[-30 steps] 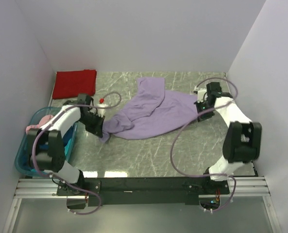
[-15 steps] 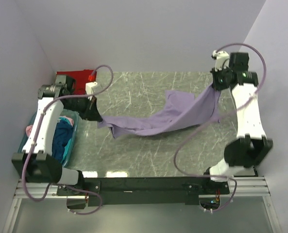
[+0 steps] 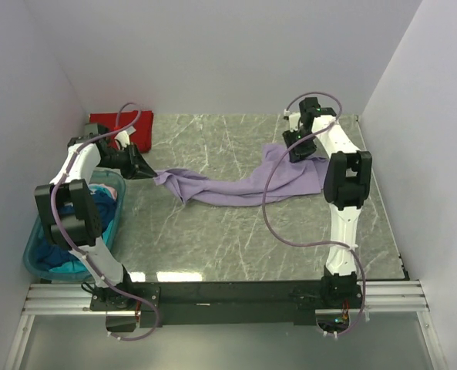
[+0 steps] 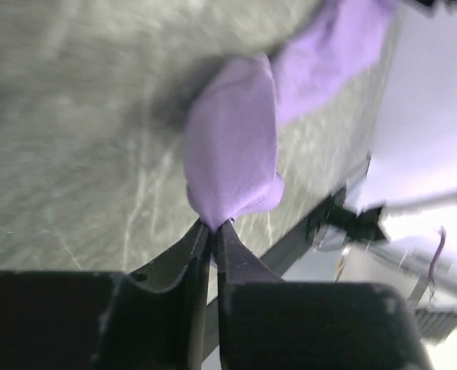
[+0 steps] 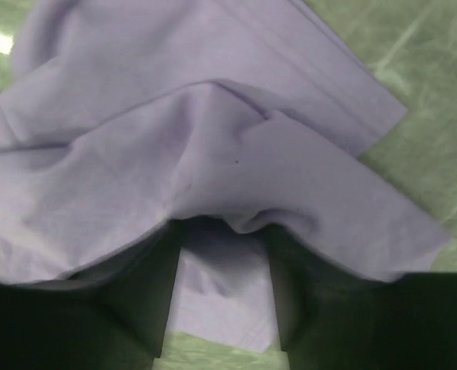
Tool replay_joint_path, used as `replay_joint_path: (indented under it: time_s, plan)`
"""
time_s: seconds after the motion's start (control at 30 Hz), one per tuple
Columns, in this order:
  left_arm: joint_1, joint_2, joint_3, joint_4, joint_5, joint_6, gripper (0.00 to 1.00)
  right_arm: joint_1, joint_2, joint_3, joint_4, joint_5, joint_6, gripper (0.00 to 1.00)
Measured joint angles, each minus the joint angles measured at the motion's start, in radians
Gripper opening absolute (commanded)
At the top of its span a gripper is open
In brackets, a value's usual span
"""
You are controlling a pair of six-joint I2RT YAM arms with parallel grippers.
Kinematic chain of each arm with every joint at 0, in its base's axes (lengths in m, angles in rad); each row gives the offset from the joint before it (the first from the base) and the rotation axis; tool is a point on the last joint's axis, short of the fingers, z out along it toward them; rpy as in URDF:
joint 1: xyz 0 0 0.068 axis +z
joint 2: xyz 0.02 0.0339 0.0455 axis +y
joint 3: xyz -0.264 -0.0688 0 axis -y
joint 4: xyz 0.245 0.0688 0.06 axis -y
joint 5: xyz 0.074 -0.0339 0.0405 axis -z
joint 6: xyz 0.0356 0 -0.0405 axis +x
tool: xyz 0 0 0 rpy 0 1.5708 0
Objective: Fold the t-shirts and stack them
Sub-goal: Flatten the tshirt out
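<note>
The light purple t-shirt lies stretched in a long band across the back of the table. My left gripper is at its left end, and in the left wrist view its jaws are pinched together on a bunch of the purple cloth. My right gripper hovers over the shirt's right end. Its fingers stand apart, with purple cloth lying loosely beneath their tips. A folded red t-shirt lies in the back left corner.
A translucent teal tub stands at the left edge, with dark blue cloth and teal cloth inside. White walls close in the left, back and right. The arms' cables loop above the table.
The shirt, held stretched in the air half a second ago, has come down onto the table. My right gripper has opened and moved left and lower. My left gripper has shifted back, still pinching cloth.
</note>
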Motion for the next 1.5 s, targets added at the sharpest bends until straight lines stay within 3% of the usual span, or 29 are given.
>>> replay_joint_path:
  time_s: [0.03, 0.1, 0.3, 0.53, 0.77, 1.13, 1.5]
  plan:
    - [0.008, 0.008, -0.005, 0.031, -0.022, -0.039, 0.14, 0.011, -0.001, 0.001, -0.006, -0.002, 0.002, 0.68]
    - [0.022, 0.029, -0.006, 0.074, -0.064, -0.085, 0.13, 0.016, -0.022, -0.004, -0.006, -0.007, 0.002, 0.71]
    - [0.062, 0.106, -0.006, 0.148, -0.160, -0.141, 0.24, -0.077, -0.227, -0.151, -0.016, -0.070, -0.008, 0.62]
    - [0.068, 0.168, 0.000, 0.167, -0.213, -0.142, 0.38, -0.228, -0.412, -0.430, -0.036, -0.241, -0.008, 0.60]
    - [0.068, 0.156, -0.004, 0.167, -0.212, -0.090, 0.47, -0.228, -0.389, -0.639, -0.021, -0.320, 0.041, 0.59]
    - [0.066, 0.008, -0.031, 0.140, -0.205, 0.030, 0.52, -0.232, -0.351, -0.652, 0.082, -0.317, 0.119, 0.56]
    - [0.038, -0.004, -0.058, 0.129, -0.209, 0.102, 0.52, -0.291, -0.348, -0.694, 0.107, -0.292, 0.128, 0.54]
